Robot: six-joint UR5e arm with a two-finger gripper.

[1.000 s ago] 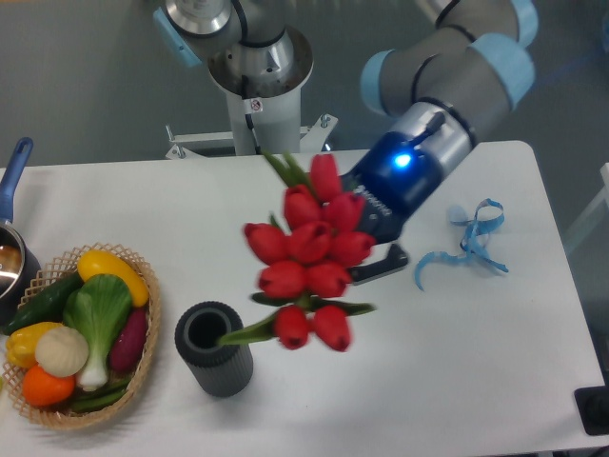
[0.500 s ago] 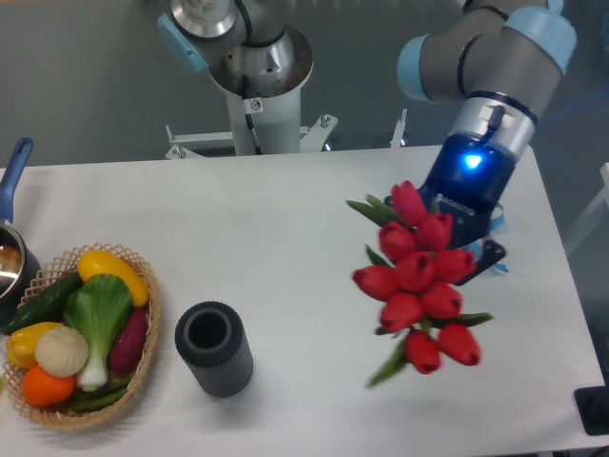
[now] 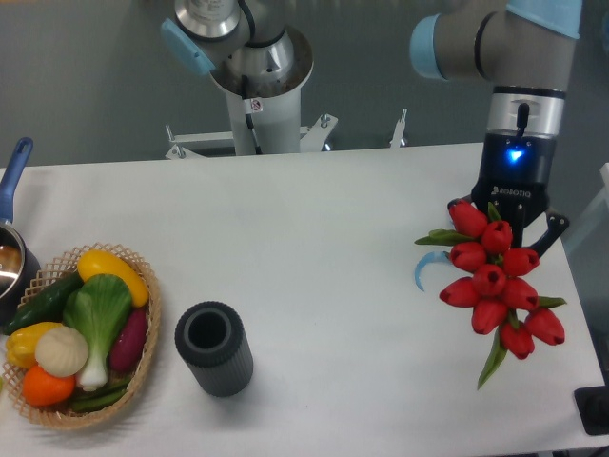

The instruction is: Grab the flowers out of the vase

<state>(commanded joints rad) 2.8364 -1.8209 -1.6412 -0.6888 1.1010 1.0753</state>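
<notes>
The flowers [image 3: 495, 281], a bunch of red tulips with green stems and leaves, hang over the right side of the table. My gripper [image 3: 509, 228] is shut on the bunch from above; the buds hide most of its fingers, and one dark finger [image 3: 552, 228] shows at the right. The stems point down and toward the table's front edge. The vase [image 3: 213, 348], a short dark ribbed cylinder, stands upright at the front left of centre with nothing in its round mouth, far to the left of the gripper.
A wicker basket [image 3: 143, 357] of vegetables sits at the front left, with a blue-handled pot [image 3: 11, 238] behind it at the table's left edge. A blue ribbon [image 3: 422, 271] lies partly under the flowers. The robot base [image 3: 259, 76] stands behind the table.
The arm has swung from above the table's middle to the right side, carrying the flowers away from the vase. The vase has stayed in place.
</notes>
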